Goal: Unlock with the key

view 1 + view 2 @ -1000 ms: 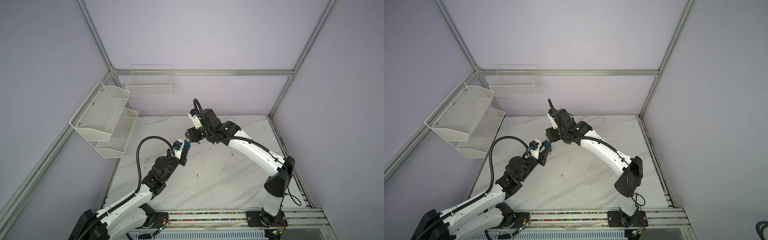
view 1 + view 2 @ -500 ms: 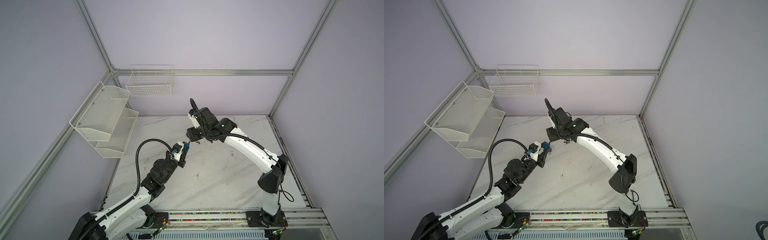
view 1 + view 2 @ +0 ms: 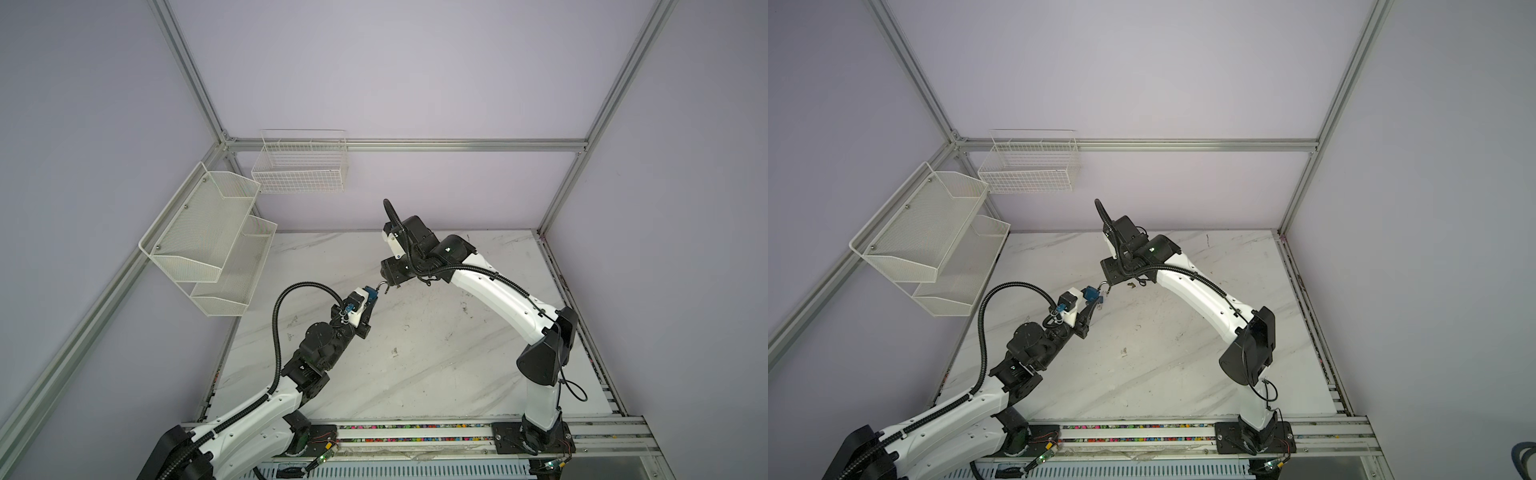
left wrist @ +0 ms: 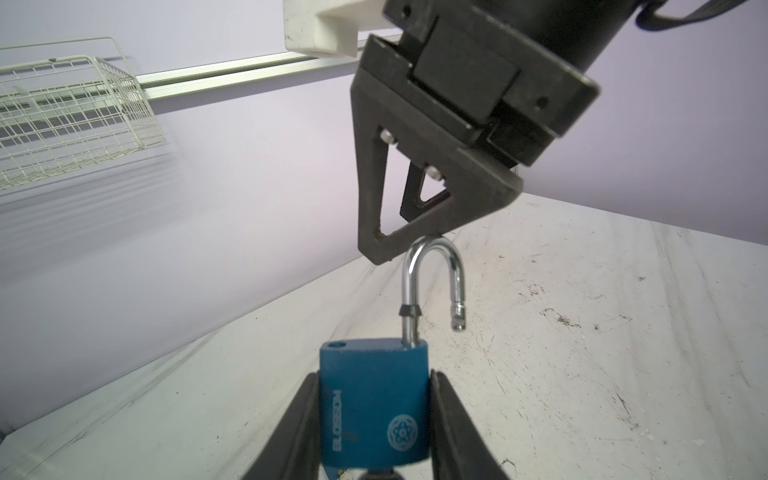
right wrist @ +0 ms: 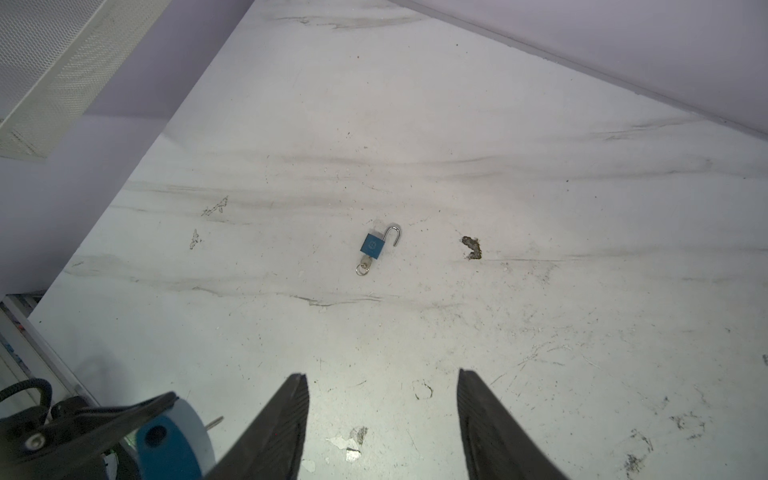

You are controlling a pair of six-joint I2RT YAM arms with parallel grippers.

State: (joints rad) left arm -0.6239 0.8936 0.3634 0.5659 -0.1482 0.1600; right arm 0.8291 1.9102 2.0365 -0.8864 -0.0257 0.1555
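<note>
The left end effector (image 4: 373, 376) is clamped on the body of a blue metal padlock (image 4: 370, 415), held in the air above the white marbled counter (image 4: 582, 332). Its silver steel shackle (image 4: 410, 282) stands sprung, with one leg out of the body. The right end effector (image 5: 380, 374) hangs right at the shackle's bend, jaws spread and nothing between them; whether it touches cannot be told. A second small blue padlock (image 5: 371, 244), shackle open, lies on the counter with a key (image 5: 365, 262) in its base.
</note>
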